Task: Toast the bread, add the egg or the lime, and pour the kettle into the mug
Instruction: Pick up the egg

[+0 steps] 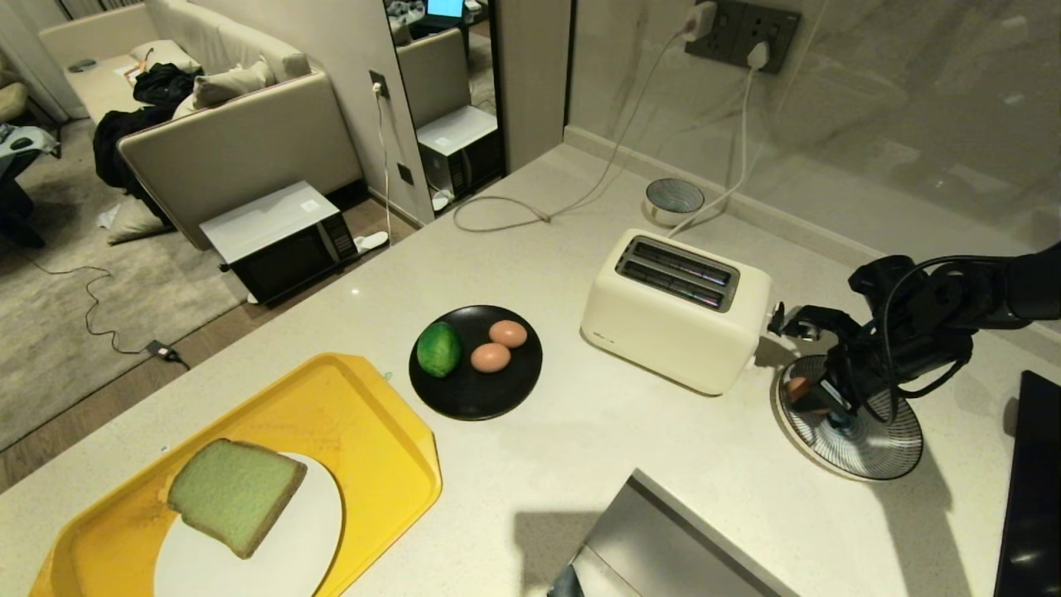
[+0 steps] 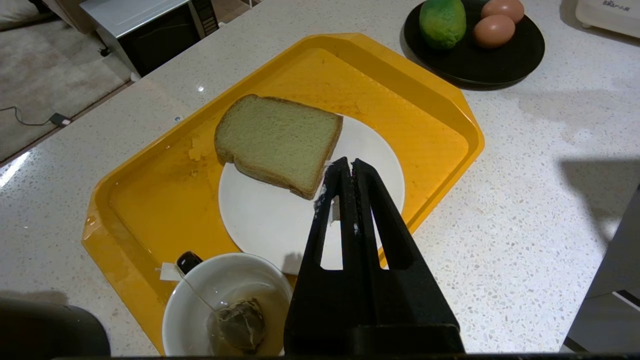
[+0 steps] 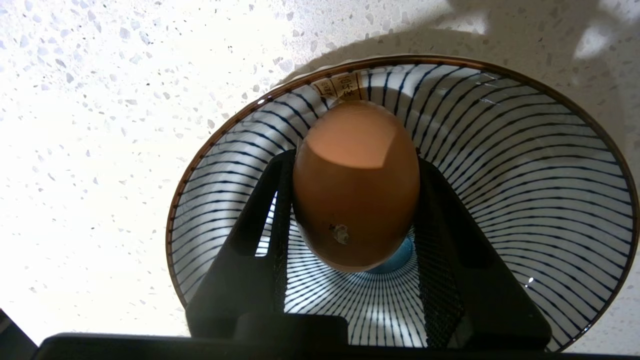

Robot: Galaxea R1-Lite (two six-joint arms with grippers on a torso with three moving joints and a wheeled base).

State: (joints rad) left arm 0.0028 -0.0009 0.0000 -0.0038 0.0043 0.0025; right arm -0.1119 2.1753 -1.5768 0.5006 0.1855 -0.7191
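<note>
My right gripper (image 1: 808, 394) reaches down into a blue-striped bowl (image 3: 525, 175) to the right of the toaster (image 1: 675, 311). Its jaws are shut on a brown egg (image 3: 356, 185) that hangs just above the bowl's bottom. Two more eggs (image 1: 491, 357) and the lime (image 1: 438, 349) lie on a black plate (image 1: 477, 398). The green bread (image 1: 236, 493) lies on a white plate (image 1: 298, 539) in the yellow tray (image 1: 365, 414). My left gripper (image 2: 347, 162) hangs shut and empty over that plate. The white mug (image 2: 172, 305) holds a teabag. I cannot tell whether the dark shape (image 2: 50, 330) beside it is the kettle.
The toaster's slots are empty. A round silver dish (image 1: 674, 201) and power cords lie behind it by the wall. A steel surface (image 1: 663, 539) juts in at the front. A black slab (image 1: 1032, 497) lies at the right edge. The counter drops off on the left.
</note>
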